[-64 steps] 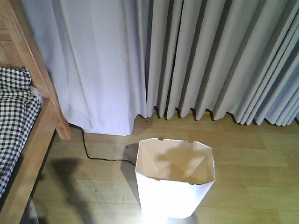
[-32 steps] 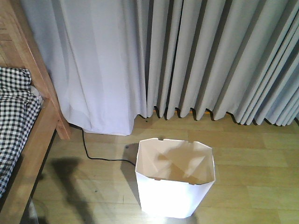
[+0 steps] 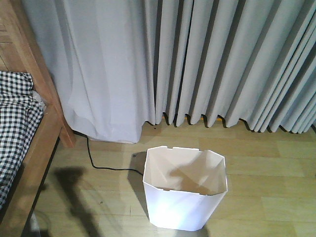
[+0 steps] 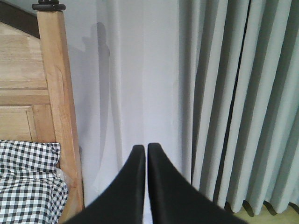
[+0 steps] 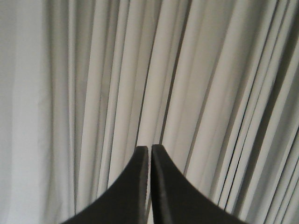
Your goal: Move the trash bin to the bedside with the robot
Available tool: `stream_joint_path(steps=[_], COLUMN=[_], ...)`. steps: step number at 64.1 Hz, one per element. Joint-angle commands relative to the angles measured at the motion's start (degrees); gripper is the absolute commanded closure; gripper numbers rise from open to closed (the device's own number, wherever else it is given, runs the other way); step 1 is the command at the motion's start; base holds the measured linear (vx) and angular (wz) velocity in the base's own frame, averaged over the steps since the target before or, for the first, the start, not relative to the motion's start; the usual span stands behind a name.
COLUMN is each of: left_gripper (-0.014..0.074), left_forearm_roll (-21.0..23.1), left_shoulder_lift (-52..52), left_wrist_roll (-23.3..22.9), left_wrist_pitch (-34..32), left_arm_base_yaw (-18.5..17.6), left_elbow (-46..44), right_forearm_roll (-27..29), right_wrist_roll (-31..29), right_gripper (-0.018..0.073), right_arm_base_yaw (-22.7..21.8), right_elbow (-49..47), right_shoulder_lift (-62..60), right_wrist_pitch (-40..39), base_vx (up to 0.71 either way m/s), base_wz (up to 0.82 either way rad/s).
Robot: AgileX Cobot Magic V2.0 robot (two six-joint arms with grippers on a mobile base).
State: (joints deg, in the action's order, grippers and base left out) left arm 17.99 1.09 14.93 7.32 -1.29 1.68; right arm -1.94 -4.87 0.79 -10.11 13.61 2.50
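Observation:
The white faceted trash bin (image 3: 183, 190) stands upright and empty on the wooden floor, low in the middle of the front view. The bed with its light wooden frame (image 3: 37, 148) and black-and-white checked bedding (image 3: 15, 123) lies at the left edge, a stretch of floor apart from the bin. In the left wrist view my left gripper (image 4: 145, 148) is shut on nothing, pointing at the curtain beside the bed post (image 4: 60, 107). My right gripper (image 5: 149, 148) is shut too, holding nothing, and faces curtain folds. Neither gripper shows in the front view.
Grey pleated curtains (image 3: 222, 64) hang across the whole back, reaching the floor. A black cable (image 3: 106, 167) runs over the floor from under the curtain to behind the bin. Bare wooden floor (image 3: 266, 182) lies right of the bin.
The bin sits at the same place in the front view as before. Its inside looks a little whiter.

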Motion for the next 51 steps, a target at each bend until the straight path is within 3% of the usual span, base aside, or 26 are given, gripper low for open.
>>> stream_joint_path(steps=[1,15,51], left_gripper=[0.0602,0.0602,0.0602], left_forearm_roll=[0.56,0.56,0.56], left_shoulder_lift=[0.48,0.48,0.55], left_wrist_roll=[-0.15,-0.15,-0.15], left_wrist_pitch=[-3.74,-3.8,-3.78], left_arm_base_yaw=[-0.08,-0.06,-0.06], left_elbow=[1.58,1.58,1.58], right_forearm_roll=[-2.72,-2.66,-2.49], right_wrist_roll=[2.13,6.79,8.15], right_gripper=[0.057,0.057,0.057], right_arm_base_yaw=[-0.04,0.04,-0.02], right_elbow=[3.69,12.91,12.78], right_shoulder_lift=[-3.63,-15.59,-14.96], right_wrist_pitch=[-6.25,-5.05,-3.89], base_vx=[0.0,0.0,0.0], base_wz=[0.0,0.0,0.0])
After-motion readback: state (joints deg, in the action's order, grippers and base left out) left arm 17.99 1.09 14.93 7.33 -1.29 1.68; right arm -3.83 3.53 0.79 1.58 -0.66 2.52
